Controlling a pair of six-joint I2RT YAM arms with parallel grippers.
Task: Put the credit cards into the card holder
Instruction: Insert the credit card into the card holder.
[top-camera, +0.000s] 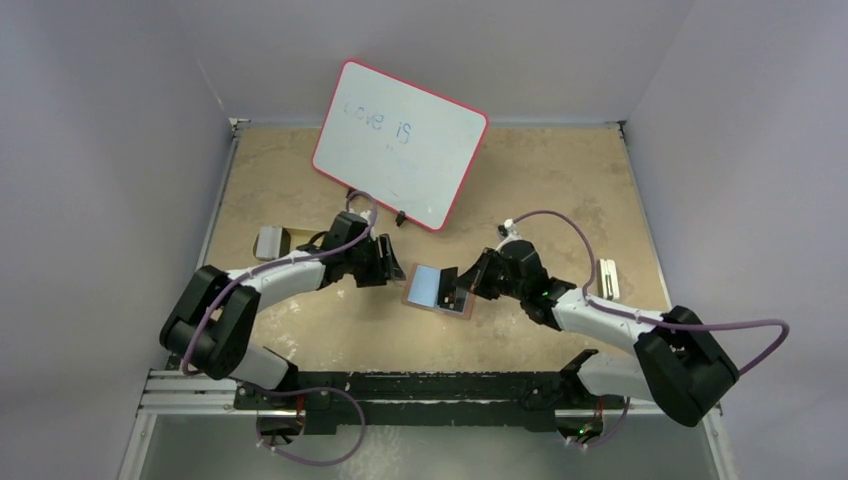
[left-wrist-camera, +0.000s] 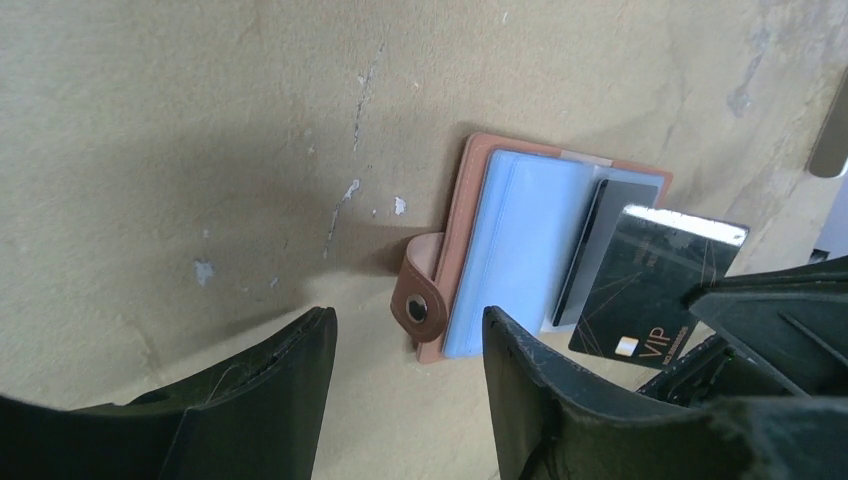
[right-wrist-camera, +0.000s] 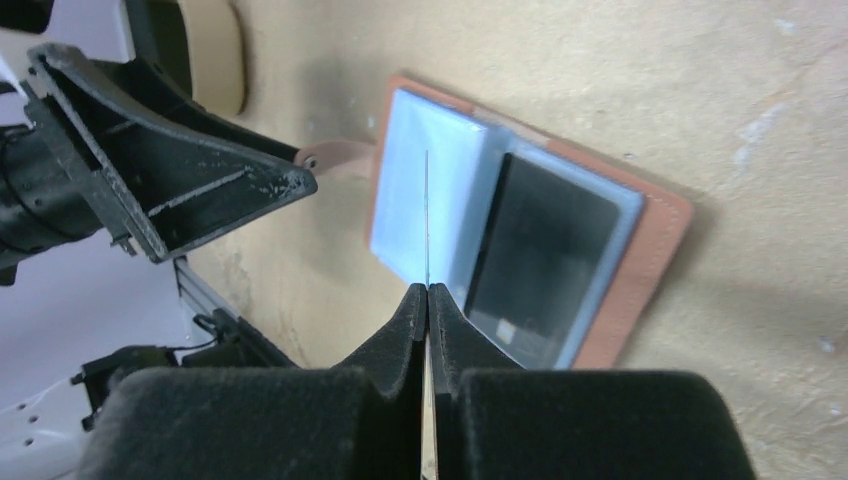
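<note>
- Brown leather-look card holder (left-wrist-camera: 520, 250) lies open and flat on the table (top-camera: 340, 335), dead centre of the top view, pale blue sleeves facing up. Its strap (left-wrist-camera: 415, 300) pokes out on the left in the left wrist view.
- One dark card (right-wrist-camera: 545, 250) already sits in a sleeve, so I'd say we're partway through.
- Right gripper (right-wrist-camera: 427, 295) is pinched tight on a black VIP card (left-wrist-camera: 655, 290), over the holder's right side in the left wrist view.
- Left gripper (left-wrist-camera: 407, 322) is part open with nothing in it, just beside the strap.
- Looks like the step in hand is feeding that card in. The next move needs the card's leading edge lined up with a sleeve mouth, then a shallow slide. The free gripper should probably pin the holder so it doesn't skate.
- Pale stack (top-camera: 607, 278) at the right of the top view could be more cards, but it's too small to tell.
</note>
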